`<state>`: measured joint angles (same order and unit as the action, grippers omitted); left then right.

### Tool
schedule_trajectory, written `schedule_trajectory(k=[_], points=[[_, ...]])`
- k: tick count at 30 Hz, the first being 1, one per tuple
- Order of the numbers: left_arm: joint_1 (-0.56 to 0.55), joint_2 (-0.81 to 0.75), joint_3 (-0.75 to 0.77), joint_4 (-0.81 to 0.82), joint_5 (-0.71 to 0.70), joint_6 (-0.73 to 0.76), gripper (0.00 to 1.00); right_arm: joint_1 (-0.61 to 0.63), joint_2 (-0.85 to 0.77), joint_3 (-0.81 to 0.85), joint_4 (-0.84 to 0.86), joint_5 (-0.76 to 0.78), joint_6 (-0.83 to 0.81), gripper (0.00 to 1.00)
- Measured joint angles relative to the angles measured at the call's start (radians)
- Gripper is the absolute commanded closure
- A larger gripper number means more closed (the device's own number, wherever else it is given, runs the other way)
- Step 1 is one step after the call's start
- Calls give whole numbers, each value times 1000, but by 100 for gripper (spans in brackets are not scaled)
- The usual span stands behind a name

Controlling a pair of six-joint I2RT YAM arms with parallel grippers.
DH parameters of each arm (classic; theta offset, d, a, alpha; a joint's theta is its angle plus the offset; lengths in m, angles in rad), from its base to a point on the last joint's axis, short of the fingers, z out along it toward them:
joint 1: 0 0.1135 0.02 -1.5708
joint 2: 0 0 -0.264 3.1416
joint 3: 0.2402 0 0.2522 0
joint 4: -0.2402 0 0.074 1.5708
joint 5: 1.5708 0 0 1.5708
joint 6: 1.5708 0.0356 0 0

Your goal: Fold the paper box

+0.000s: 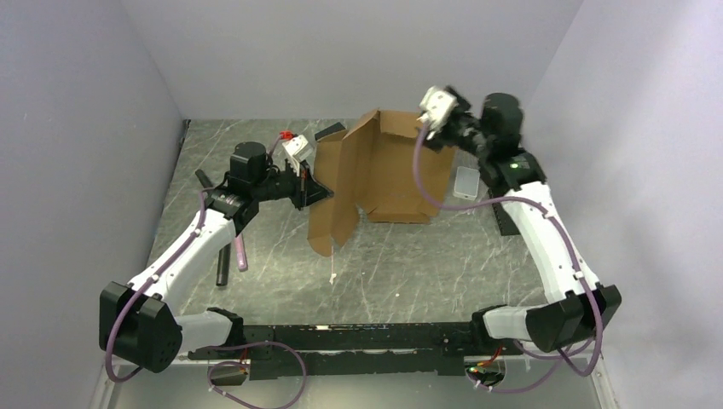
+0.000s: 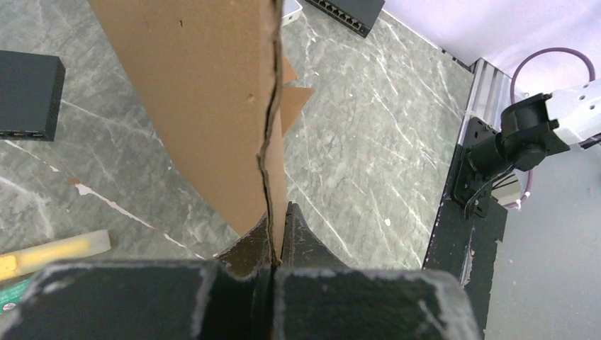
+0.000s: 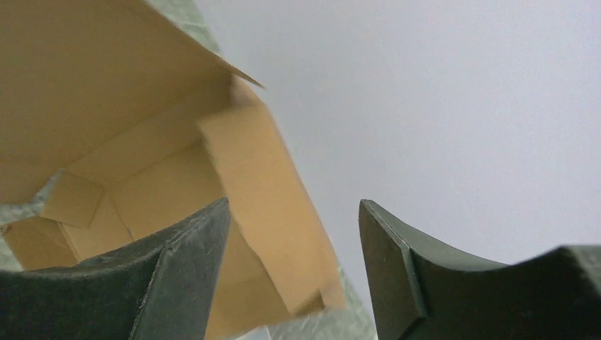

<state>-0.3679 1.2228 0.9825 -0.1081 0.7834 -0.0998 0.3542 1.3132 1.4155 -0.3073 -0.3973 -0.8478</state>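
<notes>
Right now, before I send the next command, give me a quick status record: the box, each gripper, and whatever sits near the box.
paper box: partly folded, standing open on the table, panels raised
left gripper: shut on the edge of the box's near-left panel
right gripper: open, raised at the box's far right top corner, nothing between its fingers
nearby: translucent container right of the box; black slab behind its left side
fold: not finished

The standing paper box fills the far middle; nearer, the table lies open. A clear container sits just right of it, a black slab far left.
</notes>
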Motion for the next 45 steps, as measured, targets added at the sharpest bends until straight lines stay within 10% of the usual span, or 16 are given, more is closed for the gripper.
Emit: schedule_trajectory(k=[5,14,35,45], points=[[0,0,2,-24,-16,38,100,-294,-39,-41,53,-177,263,9],[0,0,2,-23,-21,80,100,-614,-13,-408,302,-348,713,11],[0,-10,-13,16,-2,81,100,-562,230,-447,593,-433,946,25],[0,-10,-27,39,-2,72,100,-562,241,-447,629,-643,883,10]])
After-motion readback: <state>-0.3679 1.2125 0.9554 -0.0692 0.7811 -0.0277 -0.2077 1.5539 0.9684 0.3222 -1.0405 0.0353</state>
